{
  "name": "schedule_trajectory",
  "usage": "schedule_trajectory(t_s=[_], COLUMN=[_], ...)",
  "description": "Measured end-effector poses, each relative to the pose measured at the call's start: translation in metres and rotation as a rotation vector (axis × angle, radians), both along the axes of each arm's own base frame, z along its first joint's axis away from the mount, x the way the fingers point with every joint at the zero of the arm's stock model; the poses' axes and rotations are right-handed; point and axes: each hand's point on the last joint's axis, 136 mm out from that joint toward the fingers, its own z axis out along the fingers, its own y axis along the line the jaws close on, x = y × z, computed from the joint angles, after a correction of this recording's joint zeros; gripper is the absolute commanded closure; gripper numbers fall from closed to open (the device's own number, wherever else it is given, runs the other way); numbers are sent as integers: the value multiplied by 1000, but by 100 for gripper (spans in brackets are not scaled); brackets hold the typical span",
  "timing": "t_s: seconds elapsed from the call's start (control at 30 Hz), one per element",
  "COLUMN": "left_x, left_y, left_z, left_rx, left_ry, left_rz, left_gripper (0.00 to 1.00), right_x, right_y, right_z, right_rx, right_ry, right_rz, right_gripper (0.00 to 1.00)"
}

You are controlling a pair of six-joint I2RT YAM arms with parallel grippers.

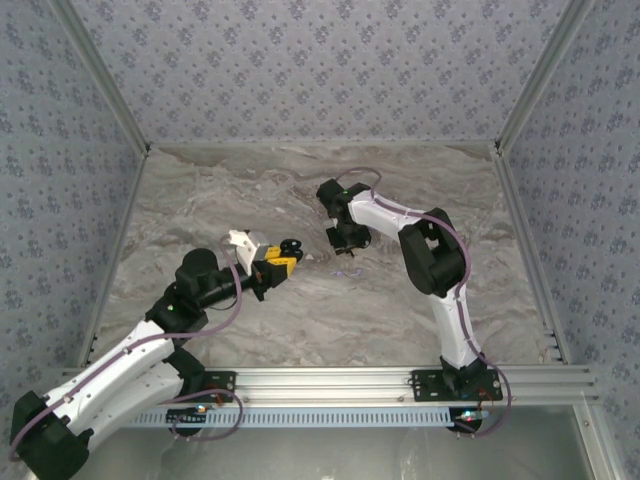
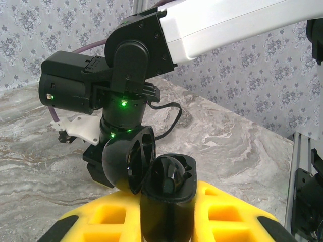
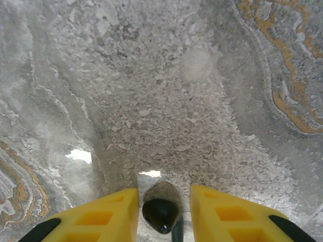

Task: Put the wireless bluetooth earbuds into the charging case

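Left gripper [image 2: 166, 216]: clamped on open black case [image 2: 169, 179], lower centre.
Right gripper [image 3: 164, 194]: fingers flank black earbud [image 3: 160, 214], bottom centre; grip unclear.

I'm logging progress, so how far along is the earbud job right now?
Done: the charging case is open in the left tool, one black bud apparently seated. In hand: another black earbud sits between the fingers of the right tool. Left: carrying it to the case.
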Motion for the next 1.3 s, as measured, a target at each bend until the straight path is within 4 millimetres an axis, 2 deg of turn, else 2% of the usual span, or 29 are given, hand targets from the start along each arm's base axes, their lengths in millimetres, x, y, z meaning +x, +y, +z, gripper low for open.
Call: schedule_trajectory(t_s=[0.3,0.6,0.7,0.93,1.07,1.3], left_x=[0,3,10,29,37,47], left_y=[0,-2,-4,-13,-19,-25], left_z=[0,-4,-12,-52,-65,-73], left_rx=[0,-1,10,60,61,45], left_ry=[0,19,53,186,235,271], left_rz=[0,3,22,66,78,93], left_gripper=[80,80,80,80,80,81], right_x=[-1,-1,-1,-3,-2,3], right_y=[-1,-1,-2,-13,-18,-14], right_z=[0,0,0,3,9,40], right_rx=[-4,-3,5,75,136,256], right_ry=[6,4,-4,-23,-43,-129], right_rz=[3,2,0,-33,-59,-64], right_gripper=[78,78,78,79,79,78])
